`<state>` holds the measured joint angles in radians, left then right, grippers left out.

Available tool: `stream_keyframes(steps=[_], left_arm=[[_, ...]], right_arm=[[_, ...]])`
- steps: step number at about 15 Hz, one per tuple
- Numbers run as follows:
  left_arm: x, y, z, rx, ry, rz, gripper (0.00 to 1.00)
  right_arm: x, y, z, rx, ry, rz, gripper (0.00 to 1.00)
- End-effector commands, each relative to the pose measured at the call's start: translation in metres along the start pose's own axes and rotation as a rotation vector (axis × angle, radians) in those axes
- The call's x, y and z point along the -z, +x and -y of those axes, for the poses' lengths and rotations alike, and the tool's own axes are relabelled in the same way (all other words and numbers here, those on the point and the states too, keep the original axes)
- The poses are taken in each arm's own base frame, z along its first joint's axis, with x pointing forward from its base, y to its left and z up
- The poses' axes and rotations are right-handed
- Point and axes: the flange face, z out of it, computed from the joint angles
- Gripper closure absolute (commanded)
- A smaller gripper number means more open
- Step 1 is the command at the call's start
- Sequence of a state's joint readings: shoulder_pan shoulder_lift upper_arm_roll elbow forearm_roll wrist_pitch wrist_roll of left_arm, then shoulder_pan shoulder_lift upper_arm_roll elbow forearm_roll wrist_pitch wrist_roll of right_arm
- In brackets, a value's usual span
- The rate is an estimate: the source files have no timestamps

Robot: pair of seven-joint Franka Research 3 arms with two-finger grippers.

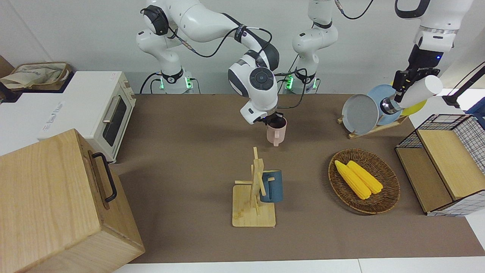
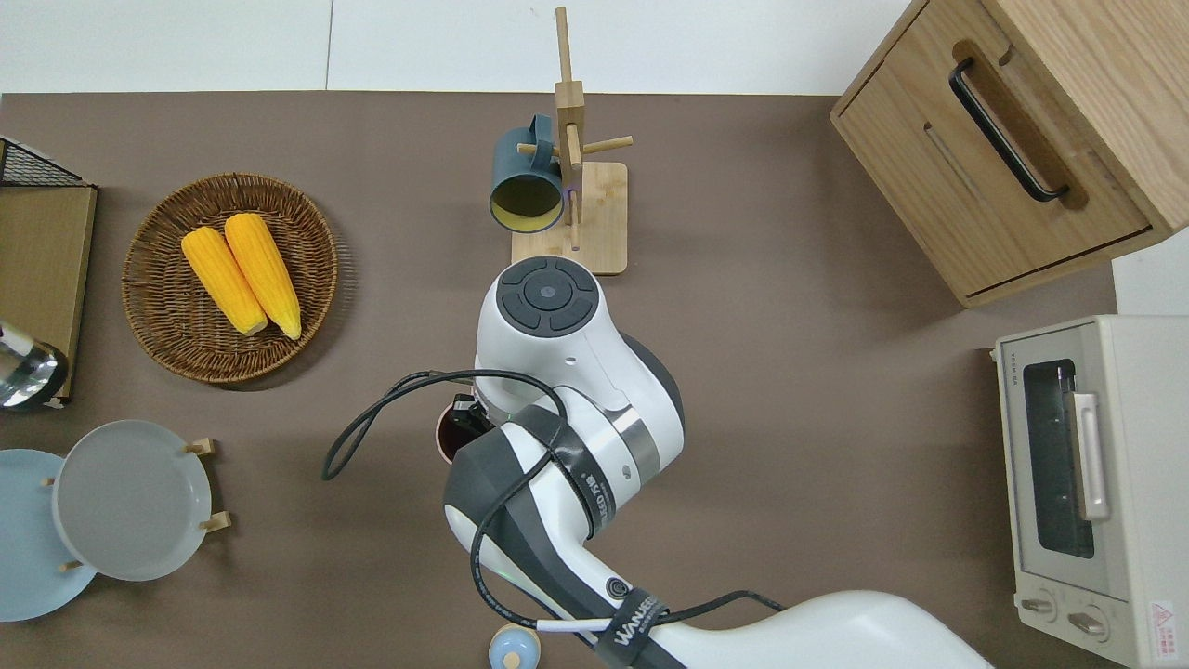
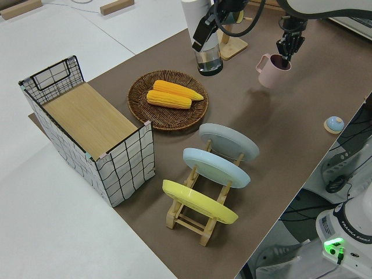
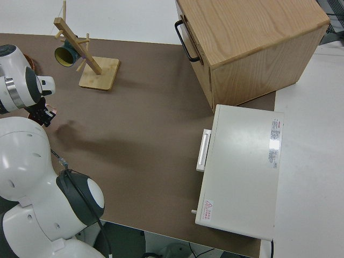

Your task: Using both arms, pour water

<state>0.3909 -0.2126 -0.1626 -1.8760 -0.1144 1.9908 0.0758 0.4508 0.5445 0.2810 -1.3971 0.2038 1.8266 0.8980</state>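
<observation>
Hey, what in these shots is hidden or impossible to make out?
- Pink mug: overhead, the right arm covers all but its rim.
- Contents of the white bottle in the left gripper: partly hidden, as only its lower part is clear; overhead, cut off by the frame edge.
- Whether the pink mug holds water: dark inside, no view tells.

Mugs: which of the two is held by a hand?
The pink mug, gripped at its rim by the right hand; the blue mug hangs on the wooden rack.

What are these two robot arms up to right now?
The right arm's tool grips the rim of a pink mug and holds it up over the middle of the table. The left arm's tool holds a white bottle tilted in the air near the plate rack. No pouring is visible yet.
</observation>
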Motion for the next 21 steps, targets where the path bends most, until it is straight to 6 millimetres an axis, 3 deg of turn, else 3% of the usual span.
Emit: stream_keyframes(steps=[1, 8, 12, 15, 16, 18, 20, 21], left_arm=[[-0.006, -0.046, -0.02, 0.004, 0.045, -0.051, 1.0], [-0.017, -0.062, -0.027, -0.003, 0.035, -0.028, 1.0], [-0.026, -0.067, -0.03, -0.009, 0.03, -0.009, 1.0], [-0.03, -0.069, -0.031, -0.009, 0.014, -0.002, 1.0], [-0.03, -0.069, -0.031, -0.009, 0.013, -0.002, 1.0], [-0.03, -0.069, -0.031, -0.007, 0.01, -0.002, 1.0], [-0.03, -0.069, -0.032, -0.003, 0.001, -0.003, 1.0], [-0.031, -0.069, -0.032, -0.002, -0.001, -0.001, 1.0]], right_arm=[[0.001, -0.003, 0.017, -0.074, 0.071, 0.037, 1.0], [-0.041, 0.002, 0.035, -0.108, 0.101, 0.031, 1.0], [-0.046, 0.008, 0.033, -0.115, 0.104, 0.029, 1.0], [-0.057, 0.023, 0.031, -0.125, 0.125, 0.012, 1.0], [-0.059, 0.021, 0.033, -0.122, 0.128, 0.009, 0.961], [-0.06, 0.02, 0.035, -0.118, 0.126, 0.007, 0.819], [-0.059, 0.019, 0.036, -0.124, 0.128, 0.006, 0.365], [-0.059, 0.017, 0.037, -0.121, 0.126, 0.005, 0.004]])
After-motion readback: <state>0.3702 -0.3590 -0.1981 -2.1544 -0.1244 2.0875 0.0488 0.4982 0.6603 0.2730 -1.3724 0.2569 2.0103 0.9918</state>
